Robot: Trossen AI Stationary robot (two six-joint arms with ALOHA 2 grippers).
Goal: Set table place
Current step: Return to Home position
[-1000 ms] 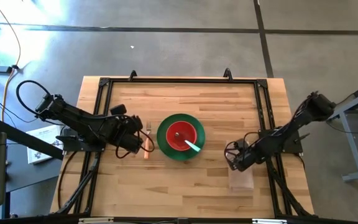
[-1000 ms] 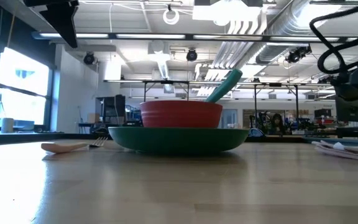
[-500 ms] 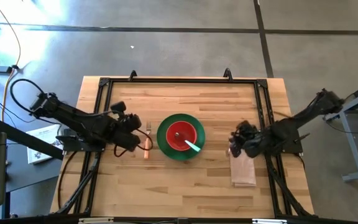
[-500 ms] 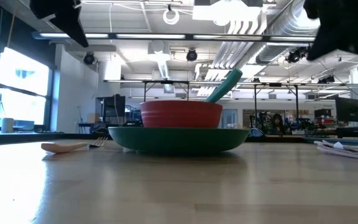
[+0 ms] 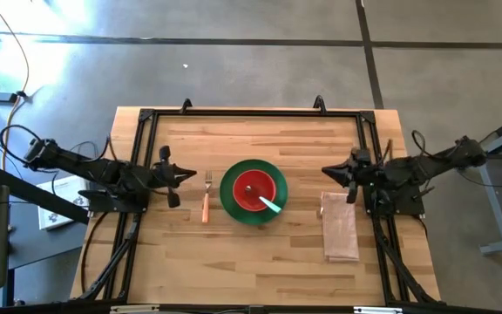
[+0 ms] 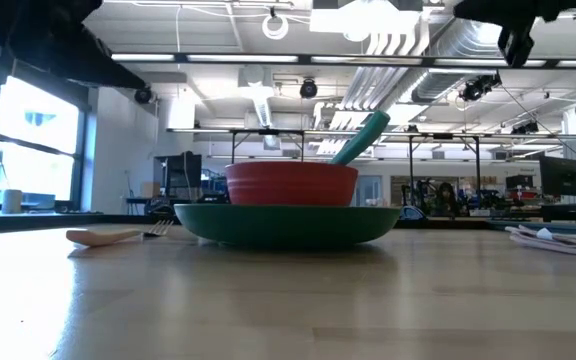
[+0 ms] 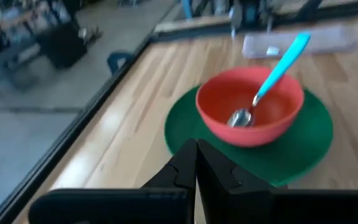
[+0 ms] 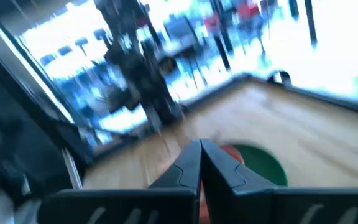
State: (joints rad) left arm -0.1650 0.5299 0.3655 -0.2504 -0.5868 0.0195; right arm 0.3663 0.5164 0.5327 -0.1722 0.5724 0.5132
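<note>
Left gripper [image 5: 179, 174] and right gripper [image 5: 331, 173] (clenched, empty) have been retracted toward 9 and 3 o'clock; table place [image 5: 227, 197] is judged complete.

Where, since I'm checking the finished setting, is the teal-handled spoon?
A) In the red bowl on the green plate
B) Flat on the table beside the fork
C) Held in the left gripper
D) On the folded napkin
A: the teal-handled spoon rests in the red bowl, handle leaning over its rim, with the bowl sitting on the green plate.
</note>
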